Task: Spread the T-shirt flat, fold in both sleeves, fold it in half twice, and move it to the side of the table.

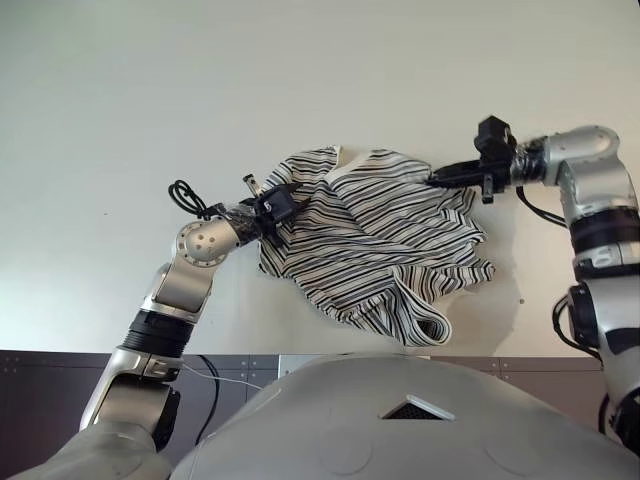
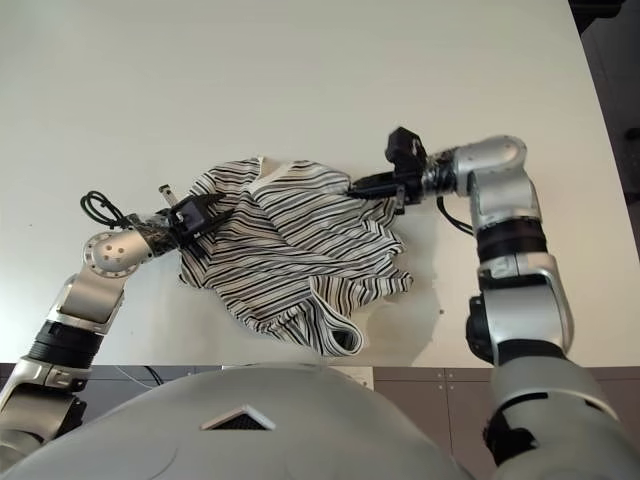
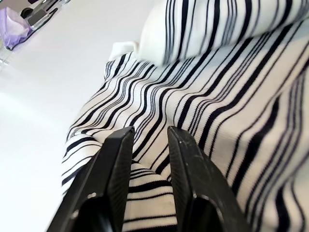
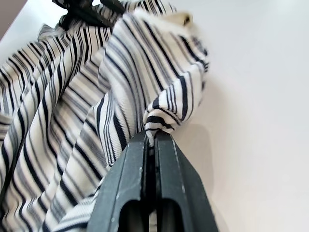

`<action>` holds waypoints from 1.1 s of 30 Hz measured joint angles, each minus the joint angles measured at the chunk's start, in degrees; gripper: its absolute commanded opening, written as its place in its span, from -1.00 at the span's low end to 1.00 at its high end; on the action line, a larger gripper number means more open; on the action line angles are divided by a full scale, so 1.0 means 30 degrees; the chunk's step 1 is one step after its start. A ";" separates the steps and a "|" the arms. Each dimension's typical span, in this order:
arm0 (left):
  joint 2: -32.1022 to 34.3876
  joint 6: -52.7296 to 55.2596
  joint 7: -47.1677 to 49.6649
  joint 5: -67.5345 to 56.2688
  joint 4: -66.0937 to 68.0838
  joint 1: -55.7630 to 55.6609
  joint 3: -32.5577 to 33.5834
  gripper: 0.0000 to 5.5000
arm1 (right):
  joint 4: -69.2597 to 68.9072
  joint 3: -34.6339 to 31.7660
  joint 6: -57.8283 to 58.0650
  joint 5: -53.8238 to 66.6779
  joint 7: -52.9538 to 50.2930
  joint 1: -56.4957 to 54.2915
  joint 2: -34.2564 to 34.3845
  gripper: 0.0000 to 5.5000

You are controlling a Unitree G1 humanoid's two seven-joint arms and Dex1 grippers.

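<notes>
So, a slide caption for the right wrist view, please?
Right tool shut on a bunched fold of the black-and-white striped T-shirt on the white table.

Tool: left gripper [image 3: 150,133], black fingers [image 3: 116,179] slightly parted
Cloth: striped T-shirt [image 3: 231,96], creased, beneath them
Surface: white table [image 3: 43,111]

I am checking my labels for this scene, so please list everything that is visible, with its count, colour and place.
T-shirt: one, black and white stripes, lying crumpled in the middle of the table.
table: one, white, under the T-shirt.
purple thing: one, purple, far off in the left wrist view, too blurred to name.
left pincer: one, black, at the T-shirt's left edge.
right pincer: one, black, shut on a fold at the T-shirt's right edge.
</notes>
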 measured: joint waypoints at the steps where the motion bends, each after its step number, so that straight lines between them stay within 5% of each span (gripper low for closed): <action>1: 0.0175 0.0850 -0.0602 -0.0992 -0.1144 0.0916 0.0298 -0.53 | -0.1031 -0.0030 0.0088 0.0032 -0.0217 0.1140 -0.0348 -0.95; 9: 0.1425 0.4016 -0.2463 -0.3239 -0.3829 0.1634 0.1856 -0.53 | -0.3206 -0.1202 0.0748 0.0513 -0.3694 0.2826 -0.0371 -0.95; 14: -0.0328 0.7294 -0.1430 -0.6056 -0.4923 -0.1025 0.3226 -0.53 | -0.3105 -0.1332 0.0675 0.0598 -0.4271 0.2685 -0.0340 -0.95; 18: -0.0033 0.8443 -0.0638 -0.4475 -0.2327 -0.3007 0.2803 -0.35 | -0.2903 -0.1091 0.0388 0.0559 -0.4447 0.2400 -0.0137 -0.96; 33: 0.0875 1.2216 -0.6642 -0.7643 0.2179 -0.5400 0.2989 -0.35 | -0.1816 -0.0518 -0.0684 0.0376 -0.4544 0.1988 0.0345 -0.96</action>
